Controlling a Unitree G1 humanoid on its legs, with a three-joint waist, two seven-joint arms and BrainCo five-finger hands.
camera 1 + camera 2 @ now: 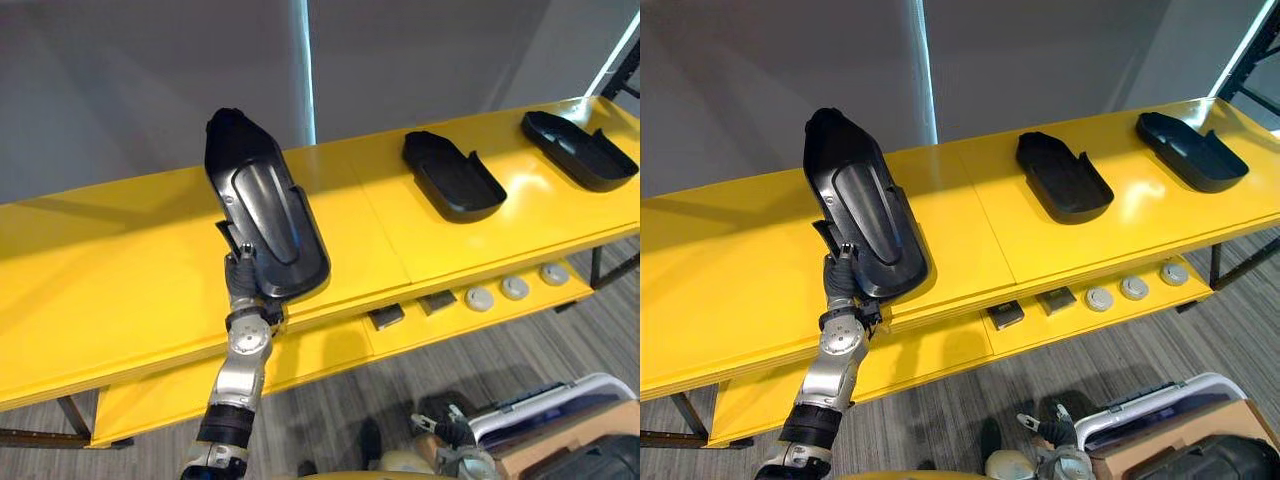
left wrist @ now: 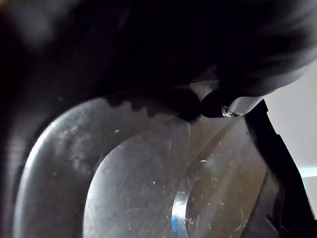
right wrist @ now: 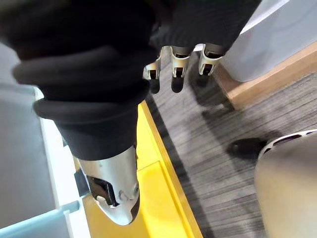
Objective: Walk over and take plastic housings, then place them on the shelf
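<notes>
Arm raised, L hand (image 1: 243, 282) clamped on housing (image 1: 265, 215) above shelf (image 1: 110, 270); R hand (image 3: 177, 60) slack, empty.

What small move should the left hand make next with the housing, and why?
Probably lower the housing flat onto the yellow shelf: the left hand holds it tilted above a bare stretch, left of two other housings already lying there.
</notes>
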